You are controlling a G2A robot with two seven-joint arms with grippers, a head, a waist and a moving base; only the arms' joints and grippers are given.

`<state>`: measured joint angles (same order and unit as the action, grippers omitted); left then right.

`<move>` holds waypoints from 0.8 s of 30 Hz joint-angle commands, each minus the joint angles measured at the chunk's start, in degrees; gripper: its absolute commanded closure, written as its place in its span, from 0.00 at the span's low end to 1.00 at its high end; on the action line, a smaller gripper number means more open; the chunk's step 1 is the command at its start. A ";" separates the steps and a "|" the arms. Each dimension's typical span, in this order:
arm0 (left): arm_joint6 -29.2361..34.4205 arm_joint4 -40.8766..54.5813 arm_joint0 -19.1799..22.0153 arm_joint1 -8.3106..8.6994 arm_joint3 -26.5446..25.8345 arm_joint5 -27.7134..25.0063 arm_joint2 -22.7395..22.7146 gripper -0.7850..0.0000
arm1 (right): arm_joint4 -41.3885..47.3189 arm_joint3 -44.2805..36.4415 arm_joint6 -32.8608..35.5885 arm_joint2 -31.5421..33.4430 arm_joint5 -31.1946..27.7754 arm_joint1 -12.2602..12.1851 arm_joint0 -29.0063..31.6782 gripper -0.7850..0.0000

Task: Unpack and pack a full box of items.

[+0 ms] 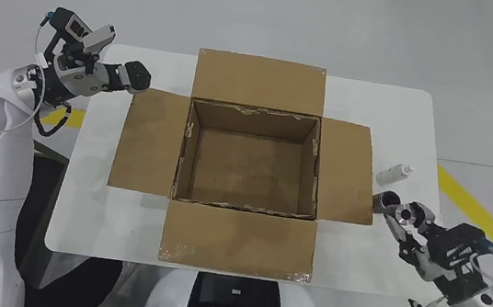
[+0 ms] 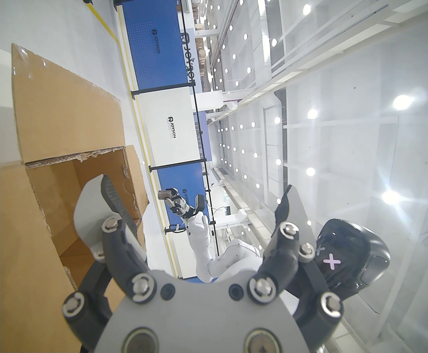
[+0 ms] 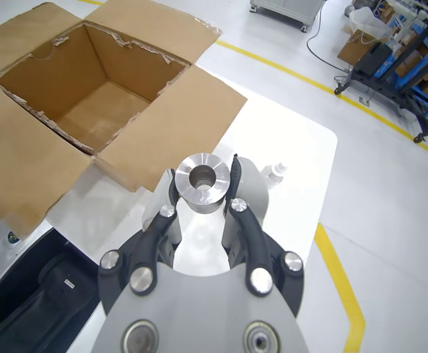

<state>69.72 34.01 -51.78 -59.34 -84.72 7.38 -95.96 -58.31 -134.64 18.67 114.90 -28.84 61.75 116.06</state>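
An open cardboard box [image 1: 249, 170] with all four flaps spread out sits mid-table, and its inside is bare. My right gripper [image 1: 403, 216] hovers just off the box's right flap, shut on a metal cylinder [image 3: 202, 185] with a hole through its middle; the same cylinder [image 1: 388, 201] sticks out toward the flap [image 3: 174, 127]. My left gripper [image 1: 137, 76] hangs open by the table's far left corner, beside the box's left flap [image 1: 148, 140], with nothing between its fingers [image 2: 110, 197]. The box [image 2: 67, 160] lies to one side of it.
A small white bottle [image 1: 394, 173] stands on the white table [image 1: 390, 116] right of the box, also seen past the right gripper [image 3: 277, 170]. Yellow floor lines run beyond the table's right side.
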 commanded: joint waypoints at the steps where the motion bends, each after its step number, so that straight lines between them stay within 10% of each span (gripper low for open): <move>1: 0.00 0.00 0.00 0.00 0.00 0.00 0.00 0.00 | -0.37 0.00 1.76 -2.07 -0.39 -0.25 -3.11 1.00; 24: 0.00 0.00 0.00 0.00 0.00 0.00 0.00 0.00 | -2.70 1.83 28.25 -41.17 6.39 -0.21 -39.58 1.00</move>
<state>69.72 34.01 -51.78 -59.34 -84.72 7.38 -95.96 -61.04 -133.94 46.04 76.38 -23.00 61.33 78.68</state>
